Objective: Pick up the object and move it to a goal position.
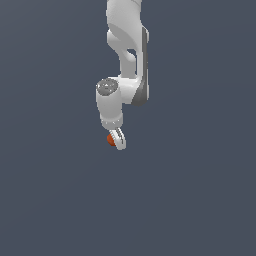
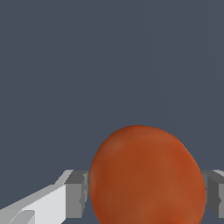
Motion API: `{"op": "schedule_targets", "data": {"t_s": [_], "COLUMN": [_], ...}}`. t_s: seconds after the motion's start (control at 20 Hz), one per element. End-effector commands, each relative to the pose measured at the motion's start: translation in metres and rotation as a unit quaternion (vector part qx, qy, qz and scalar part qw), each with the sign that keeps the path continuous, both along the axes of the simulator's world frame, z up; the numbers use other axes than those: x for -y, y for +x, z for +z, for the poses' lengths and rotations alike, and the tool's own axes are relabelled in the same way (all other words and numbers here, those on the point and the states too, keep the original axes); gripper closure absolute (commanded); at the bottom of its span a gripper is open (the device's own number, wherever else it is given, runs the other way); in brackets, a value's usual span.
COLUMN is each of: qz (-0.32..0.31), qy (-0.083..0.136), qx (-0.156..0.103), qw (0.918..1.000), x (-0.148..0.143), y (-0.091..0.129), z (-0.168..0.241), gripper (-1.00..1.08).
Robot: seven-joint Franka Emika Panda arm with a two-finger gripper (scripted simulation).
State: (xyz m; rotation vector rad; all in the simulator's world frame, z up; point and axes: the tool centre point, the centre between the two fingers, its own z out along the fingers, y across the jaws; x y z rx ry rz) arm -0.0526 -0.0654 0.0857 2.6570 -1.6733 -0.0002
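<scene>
The object is a small smooth orange-red ball (image 1: 110, 140), held at the tip of the white gripper (image 1: 115, 140) below the arm in the exterior view. Only part of the ball shows there, beside one white finger (image 1: 119, 139). In the wrist view the ball (image 2: 146, 175) looms large, with a grey pad (image 2: 77, 193) pressed against one side and the other pad (image 2: 215, 192) against the opposite side. The gripper is shut on the ball.
A plain dark blue-grey ground fills both views. The white arm (image 1: 127, 50) reaches down from the upper edge of the exterior view. No goal marker or other object shows.
</scene>
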Motion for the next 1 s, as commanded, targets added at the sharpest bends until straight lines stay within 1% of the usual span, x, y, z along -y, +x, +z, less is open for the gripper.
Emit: {"op": "schedule_targets", "data": {"t_s": [0.0,0.2,0.45,0.7,0.95], "qz": [0.000,0.000,0.000,0.000,0.000], "qy": [0.000,0.000,0.000,0.000,0.001], "qx": [0.001,0.001,0.001,0.000,0.000], "qw": [1.0000,1.0000,1.0000,1.0000,1.0000], "x": [0.005,0.013,0.019,0.023,0.024], "y": [0.015,0.037,0.056,0.067,0.071], "z": [0.013,0.031,0.046,0.054,0.057], "gripper": [1.08,1.08,1.08,1.08,1.08]}}
